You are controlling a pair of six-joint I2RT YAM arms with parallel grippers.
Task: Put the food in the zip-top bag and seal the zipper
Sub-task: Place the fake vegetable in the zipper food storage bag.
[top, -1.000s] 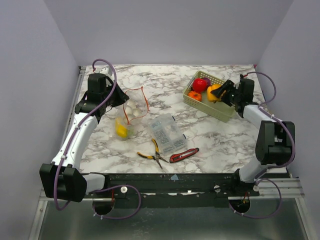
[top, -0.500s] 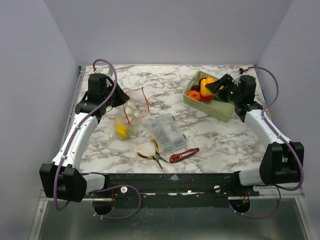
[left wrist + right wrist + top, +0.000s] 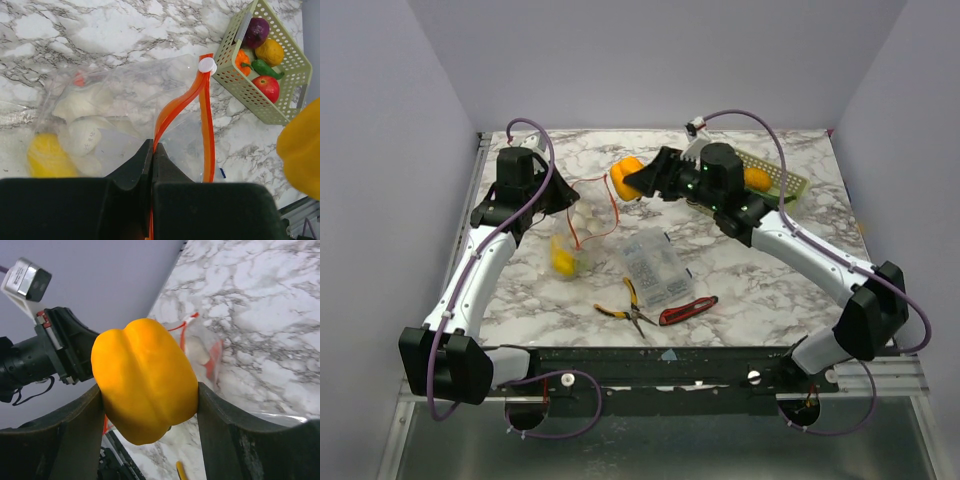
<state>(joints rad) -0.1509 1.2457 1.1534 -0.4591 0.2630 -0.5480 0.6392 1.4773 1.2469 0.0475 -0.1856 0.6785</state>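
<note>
The clear zip-top bag point(image 3: 582, 228) lies at the left, and its orange-red zipper point(image 3: 186, 100) arches up from the mouth. My left gripper point(image 3: 152, 150) is shut on the near zipper edge and holds the mouth up. Inside the bag lie a yellow food piece point(image 3: 45, 155) and white pieces point(image 3: 80, 105). My right gripper point(image 3: 149, 389) is shut on a yellow-orange pepper point(image 3: 145, 380), held in the air just right of the bag mouth point(image 3: 625, 180). More food sits in the green basket point(image 3: 232, 37): a purple piece, a yellow one, an orange one, a green one and a red one.
The basket point(image 3: 780, 178) is at the back right, mostly hidden by my right arm. A rigid clear compartment box point(image 3: 657, 268) stands mid-table. In front of it lie yellow-handled pliers point(image 3: 625, 305) and a red-handled tool point(image 3: 688, 311).
My right arm has swung left from the basket to beside the bag mouth, carrying the yellow-orange pepper. The left gripper and the bag have stayed put.
</note>
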